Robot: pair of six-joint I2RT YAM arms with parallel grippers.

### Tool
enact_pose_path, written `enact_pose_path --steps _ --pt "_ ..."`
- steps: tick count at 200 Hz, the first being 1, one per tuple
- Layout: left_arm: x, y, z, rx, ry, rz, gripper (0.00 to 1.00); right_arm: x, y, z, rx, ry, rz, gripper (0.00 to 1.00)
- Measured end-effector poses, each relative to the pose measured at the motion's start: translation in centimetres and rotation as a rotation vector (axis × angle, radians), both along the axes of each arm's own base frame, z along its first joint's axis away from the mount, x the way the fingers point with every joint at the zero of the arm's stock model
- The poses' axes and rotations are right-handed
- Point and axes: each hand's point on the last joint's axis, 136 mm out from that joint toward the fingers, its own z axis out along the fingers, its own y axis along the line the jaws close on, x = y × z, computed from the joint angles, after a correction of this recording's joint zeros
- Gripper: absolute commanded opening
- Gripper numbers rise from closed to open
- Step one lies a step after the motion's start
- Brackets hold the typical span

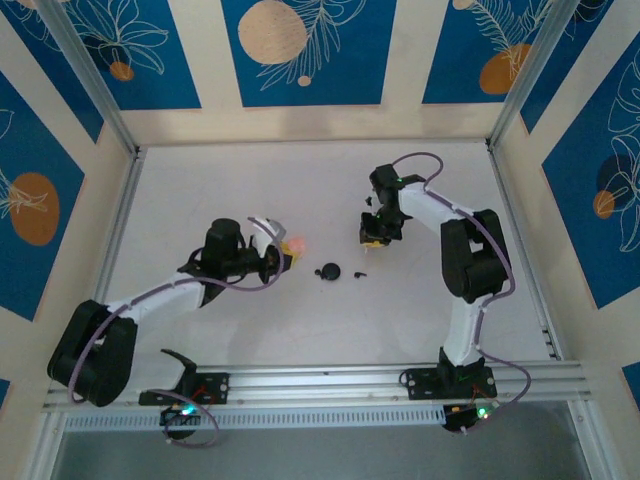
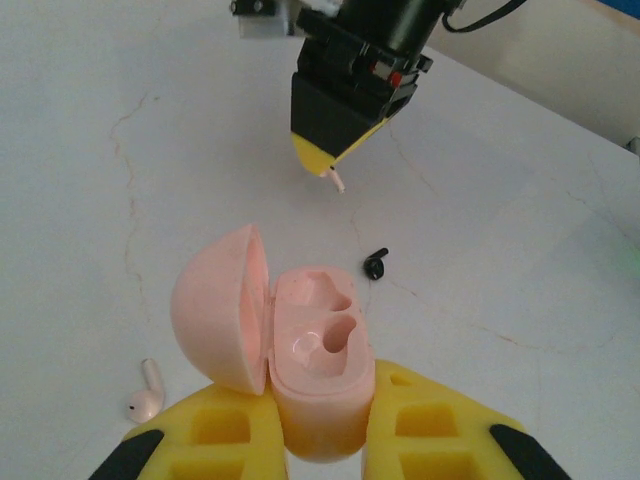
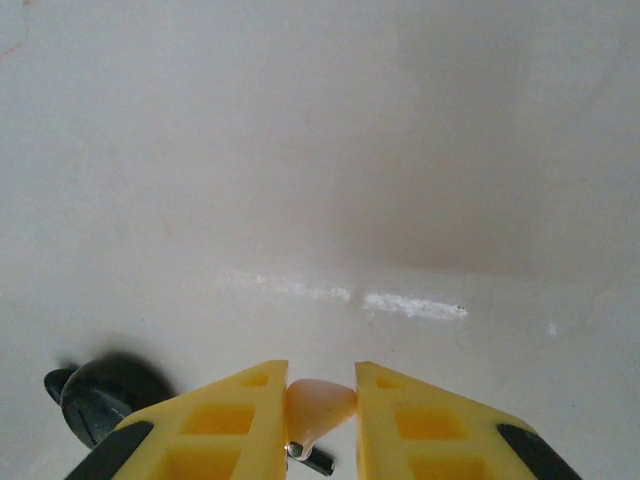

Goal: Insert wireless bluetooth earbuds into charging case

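The charging case [image 2: 315,350] is pale pink throughout. The left end effector [image 2: 320,400] and right end effector [image 3: 320,385] have yellow fingers with black patches. The held earbud [image 3: 318,405] looks peach-pink, though it is poorly seen. The loose earbud [image 2: 147,392] is whitish pink, and the small earbud [image 2: 375,265] is black, like the round case [image 1: 330,271]. The table [image 1: 200,200] is white, faintly cracked. The walls [image 1: 130,50] carry blue panels with white leaf outlines and orange discs.

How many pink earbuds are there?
2. One earbud is pinched in the right gripper; the other earbud lies on the table beside the open pink case held by the left gripper. The case's sockets look empty.
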Motion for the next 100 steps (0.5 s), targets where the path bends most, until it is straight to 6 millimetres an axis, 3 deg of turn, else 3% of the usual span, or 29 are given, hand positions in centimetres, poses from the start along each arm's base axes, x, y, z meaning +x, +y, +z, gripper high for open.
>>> enact_pose_path --steps 50,100 --pt "0.6 -1.6 0.7 -0.018 -0.007 -0.021 0.11 0.3 0.3 1.5 0.044 -0.045 -0.014 0.20" --pt "0.9 -2.8 0.7 -0.028 -0.006 -0.040 0.11 -1.2 0.3 0.8 0.070 -0.023 -0.036 0.20"
